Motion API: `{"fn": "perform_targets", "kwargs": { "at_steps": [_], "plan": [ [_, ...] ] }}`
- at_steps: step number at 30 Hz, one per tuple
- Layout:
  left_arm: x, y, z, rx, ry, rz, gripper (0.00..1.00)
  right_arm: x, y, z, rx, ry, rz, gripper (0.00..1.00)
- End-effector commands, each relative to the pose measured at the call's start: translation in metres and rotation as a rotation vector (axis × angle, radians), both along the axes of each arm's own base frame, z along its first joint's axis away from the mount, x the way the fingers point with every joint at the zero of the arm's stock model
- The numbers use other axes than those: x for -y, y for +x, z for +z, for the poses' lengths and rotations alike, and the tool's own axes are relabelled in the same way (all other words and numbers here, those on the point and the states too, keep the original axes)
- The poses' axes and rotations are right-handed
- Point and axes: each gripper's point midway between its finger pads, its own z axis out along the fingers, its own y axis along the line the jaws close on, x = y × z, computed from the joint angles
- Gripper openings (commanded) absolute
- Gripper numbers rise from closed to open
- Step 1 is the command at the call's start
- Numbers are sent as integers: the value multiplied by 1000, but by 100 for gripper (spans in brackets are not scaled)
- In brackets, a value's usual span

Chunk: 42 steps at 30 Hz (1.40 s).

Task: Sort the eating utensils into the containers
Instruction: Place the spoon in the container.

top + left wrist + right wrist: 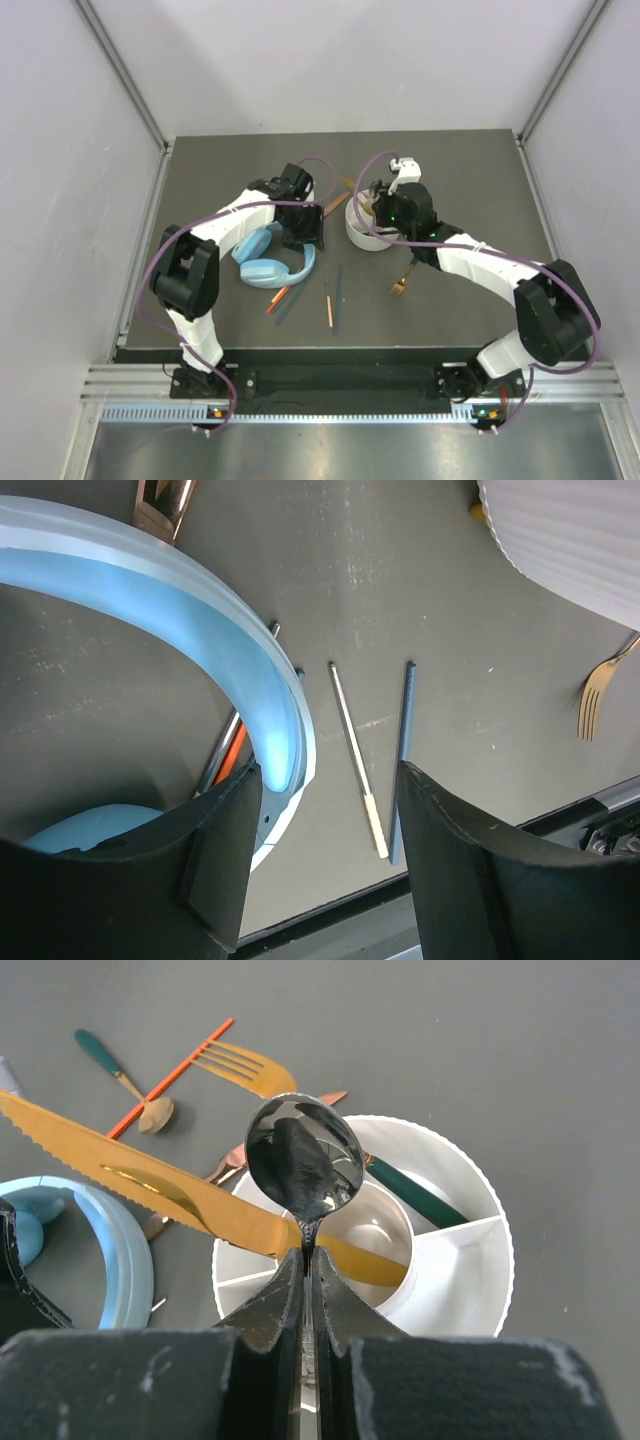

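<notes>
- white holder (455, 1285): directly under the right gripper (308, 1255). It has wedge compartments round a centre cup. The wedge right of the jaws looks bare; the one ahead-right holds a teal-handled piece (415, 1195).
- headphones (125, 1260): below-left of the right jaws, just beside the holder. Not cutlery, so leave them. The band also runs up to the left-hand finger of the left gripper (328, 775); can't tell if it touches.
- gold knife (150, 1175): lies across the holder's rim and centre cup, passing just under the right jaws and out to their left. Main hazard, I think: a spoon released straight down probably lands on the blade and skates off.
- silver spoon (303, 1160): right jaws are fully closed on its handle. The bowl sticks out ahead of the tips, above the centre cup.
- Step as I read it: seat the spoon in a compartment. Suggest shifting right, off the knife line, then tipping the bowl down into the bare wedge. Get low before letting go and don't nudge the knife.
- left gripper: jaws wide apart, gripping nothing.
- pale chopstick (352, 745) and dark teal chopstick (404, 730): on the table between the left jaws, running ahead of them. Likely next picks.
- gold fork (598, 695): well off to the right of the left jaws.
</notes>
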Motion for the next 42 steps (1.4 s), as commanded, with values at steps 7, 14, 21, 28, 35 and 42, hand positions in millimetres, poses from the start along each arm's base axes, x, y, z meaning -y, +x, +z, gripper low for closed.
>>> {"fn": "perform_targets", "kwargs": {
  "at_steps": [7, 14, 21, 28, 35, 42],
  "plan": [
    [4, 4, 23, 80, -47, -21, 61, 0, -8, 12, 84, 26, -51, 0],
    [3, 4, 21, 85, -44, -29, 61, 2, -28, -4, 69, 27, -116, 0],
    [4, 5, 21, 84, -46, -33, 61, 8, -37, -21, 30, 5, -162, 5],
    [5, 5, 21, 81, -49, -31, 61, 19, -41, -17, 28, -20, -200, 34],
    [8, 5, 22, 77, -68, -31, 61, 24, -41, 15, 54, -27, -202, 49],
    [13, 10, 29, 91, -81, -29, 61, 46, -51, 93, 116, -14, -230, 52]
  ]
}}
